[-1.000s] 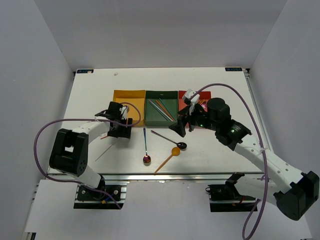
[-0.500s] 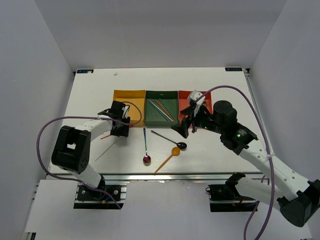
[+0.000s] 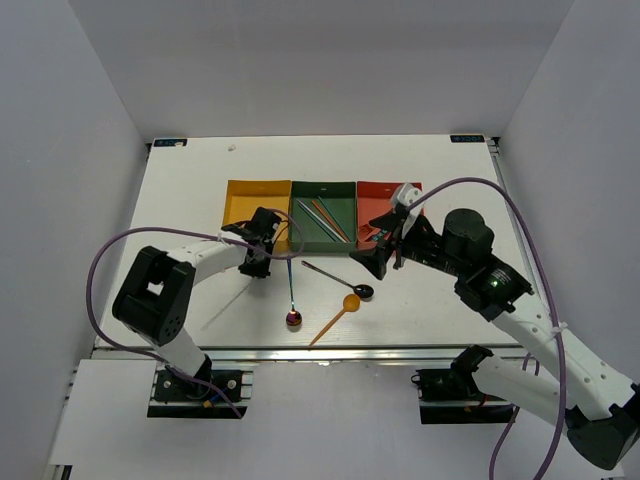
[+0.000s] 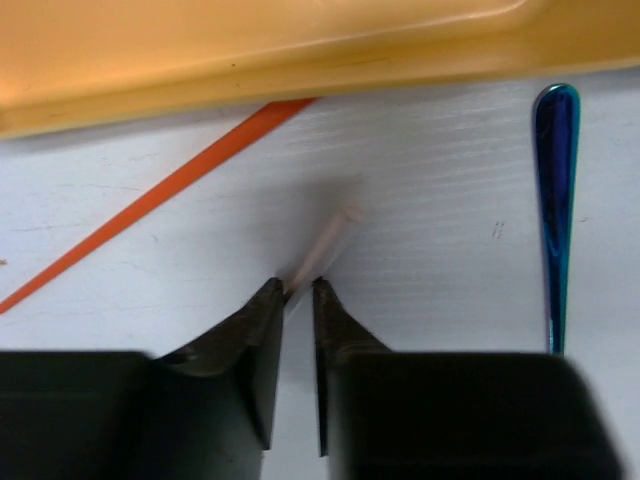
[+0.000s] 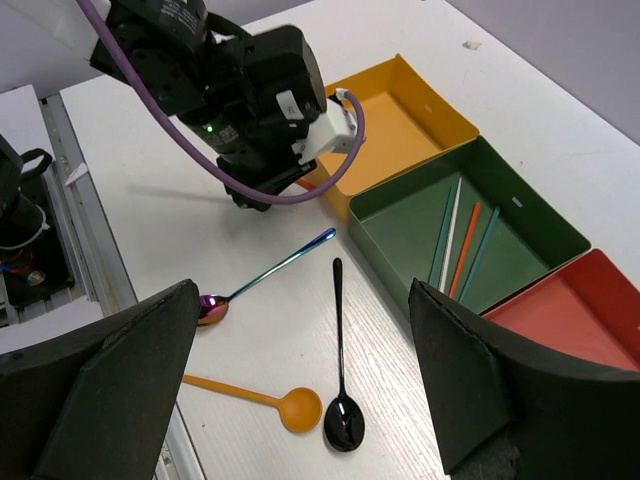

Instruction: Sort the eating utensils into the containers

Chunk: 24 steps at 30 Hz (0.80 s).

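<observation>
Pinching a white chopstick point(image 4: 325, 245) between nearly closed jaws, the left gripper point(image 4: 298, 292) sits just near of the yellow-orange tray point(image 4: 250, 60) beside an orange chopstick point(image 4: 150, 200), while the right gripper point(image 3: 372, 262) hangs wide open and empty over the black spoon point(image 3: 338, 278).

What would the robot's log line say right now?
left gripper: jaws nearly together around white chopstick beside yellow tray | right gripper: open, empty, over table | orange chopstick: lying on table

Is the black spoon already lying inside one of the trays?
No, the right wrist view shows the black spoon lying on the bare table beside the orange spoon, outside the green tray.
</observation>
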### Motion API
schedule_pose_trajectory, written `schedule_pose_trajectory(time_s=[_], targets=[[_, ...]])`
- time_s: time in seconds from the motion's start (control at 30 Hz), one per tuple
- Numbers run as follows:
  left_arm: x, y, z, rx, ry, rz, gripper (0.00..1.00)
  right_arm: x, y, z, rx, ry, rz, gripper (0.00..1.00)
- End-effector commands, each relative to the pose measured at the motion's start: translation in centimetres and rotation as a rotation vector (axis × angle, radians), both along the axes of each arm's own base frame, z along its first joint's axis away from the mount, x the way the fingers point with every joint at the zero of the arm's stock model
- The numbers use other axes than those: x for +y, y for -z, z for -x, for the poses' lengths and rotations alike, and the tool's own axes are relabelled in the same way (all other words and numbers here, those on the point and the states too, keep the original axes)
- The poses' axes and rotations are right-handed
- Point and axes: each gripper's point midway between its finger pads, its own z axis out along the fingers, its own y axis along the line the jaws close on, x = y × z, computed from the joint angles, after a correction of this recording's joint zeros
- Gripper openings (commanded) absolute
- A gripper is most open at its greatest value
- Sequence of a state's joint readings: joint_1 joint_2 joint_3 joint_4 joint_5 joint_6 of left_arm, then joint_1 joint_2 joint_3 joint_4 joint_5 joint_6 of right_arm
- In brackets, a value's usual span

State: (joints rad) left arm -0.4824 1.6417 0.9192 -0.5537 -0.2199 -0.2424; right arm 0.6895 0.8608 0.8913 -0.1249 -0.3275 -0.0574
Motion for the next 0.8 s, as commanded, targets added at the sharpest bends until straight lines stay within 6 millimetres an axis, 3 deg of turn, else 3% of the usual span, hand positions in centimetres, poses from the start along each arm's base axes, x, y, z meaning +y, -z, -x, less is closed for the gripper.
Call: schedule_pose_trajectory(time_s=[0.0, 0.23, 0.37, 0.5, 0.57, 0.7, 0.77], targets=[[1.5, 2.7, 3.7, 0.149, 0.009, -0.112, 0.24, -0.4, -1.1, 0.6, -0.022, 0.007, -0.03, 0.89], [0.8, 3.4, 4.8, 0.171, 0.047, -0.116, 0.17, -1.0, -1.8, 1.1, -0.033, 0.019, -0.05, 0.89], [0.2, 3.7, 5.4, 0.194, 0.075, -0.117, 0.0, -1.2, -2.1, 1.3, -0.033, 0.02, -0.058, 0.89], [-0.2, 3.5, 5.8, 0.23, 0.066, -0.119, 0.0, -1.4, -2.6, 1.6, -0.037, 0.022, -0.067, 0.89], [-1.0, 2.7, 5.6, 0.226, 0.068, -0.098, 0.0, -1.5, -2.9, 1.6, -0.04, 0.022, -0.071, 0.89], [-2.7, -1.2, 3.9, 0.119, 0.062, -0.011, 0.0, -1.6, -3.2, 1.4, -0.035, 0.039, -0.074, 0.89], [-3.4, -4.3, 2.7, 0.029, 0.052, 0.041, 0.0, -1.6, -3.5, 1.1, -0.029, 0.055, -0.077, 0.89]])
